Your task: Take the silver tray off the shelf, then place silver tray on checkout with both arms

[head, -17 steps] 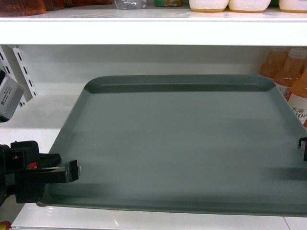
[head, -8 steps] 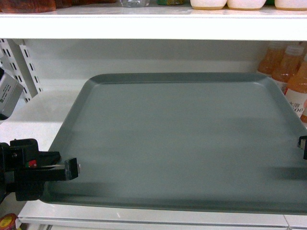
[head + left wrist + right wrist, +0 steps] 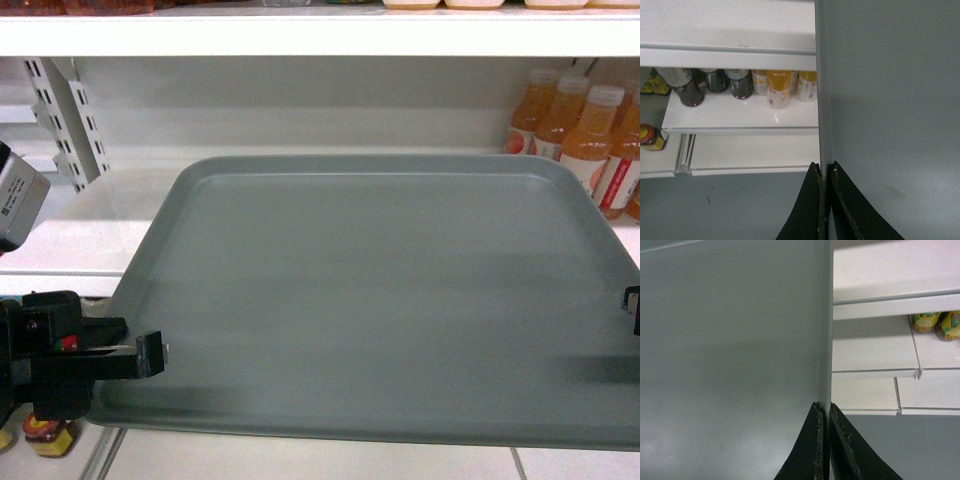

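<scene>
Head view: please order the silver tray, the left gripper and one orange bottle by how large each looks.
1. Silver tray, by far the largest.
2. Left gripper, with its black body.
3. Orange bottle.
The gripper is nearer the camera, so ranks two and three are unsure.

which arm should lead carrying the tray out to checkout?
Neither, probably: left gripper and right gripper each pinch an opposite rim of the silver tray, so they should move together.
</scene>
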`<state>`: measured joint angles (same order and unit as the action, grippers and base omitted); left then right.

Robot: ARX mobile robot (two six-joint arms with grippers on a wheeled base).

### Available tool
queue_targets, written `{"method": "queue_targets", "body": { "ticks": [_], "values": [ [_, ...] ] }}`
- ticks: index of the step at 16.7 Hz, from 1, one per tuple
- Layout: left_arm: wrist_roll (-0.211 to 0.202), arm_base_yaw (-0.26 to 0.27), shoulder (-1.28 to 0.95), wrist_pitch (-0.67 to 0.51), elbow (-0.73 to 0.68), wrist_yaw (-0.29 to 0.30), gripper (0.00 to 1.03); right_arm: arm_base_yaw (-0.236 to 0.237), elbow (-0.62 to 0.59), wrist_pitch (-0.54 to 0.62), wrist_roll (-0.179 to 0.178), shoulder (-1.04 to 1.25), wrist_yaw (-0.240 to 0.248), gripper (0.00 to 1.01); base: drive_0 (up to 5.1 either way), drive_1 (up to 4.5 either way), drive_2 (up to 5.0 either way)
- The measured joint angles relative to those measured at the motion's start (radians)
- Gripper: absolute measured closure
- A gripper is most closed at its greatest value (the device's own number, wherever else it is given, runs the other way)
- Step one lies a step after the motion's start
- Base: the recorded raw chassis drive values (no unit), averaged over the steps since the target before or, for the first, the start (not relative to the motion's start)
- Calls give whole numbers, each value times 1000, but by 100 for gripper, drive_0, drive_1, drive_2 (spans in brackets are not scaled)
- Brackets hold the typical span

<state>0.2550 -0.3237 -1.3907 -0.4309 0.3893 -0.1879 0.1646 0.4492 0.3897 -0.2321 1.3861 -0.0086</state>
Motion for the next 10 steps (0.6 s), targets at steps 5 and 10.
{"method": "queue_targets", "body": {
  "ticks": [5,10],
  "values": [
    [0,1,0,1,0,1,100,-1,-1,-4,0,0,-1,99,11,-399,420],
    [0,2,0,5,-1,1,100,0,-3,-6,0,1,-2,99,8,-398,415]
  ]
}}
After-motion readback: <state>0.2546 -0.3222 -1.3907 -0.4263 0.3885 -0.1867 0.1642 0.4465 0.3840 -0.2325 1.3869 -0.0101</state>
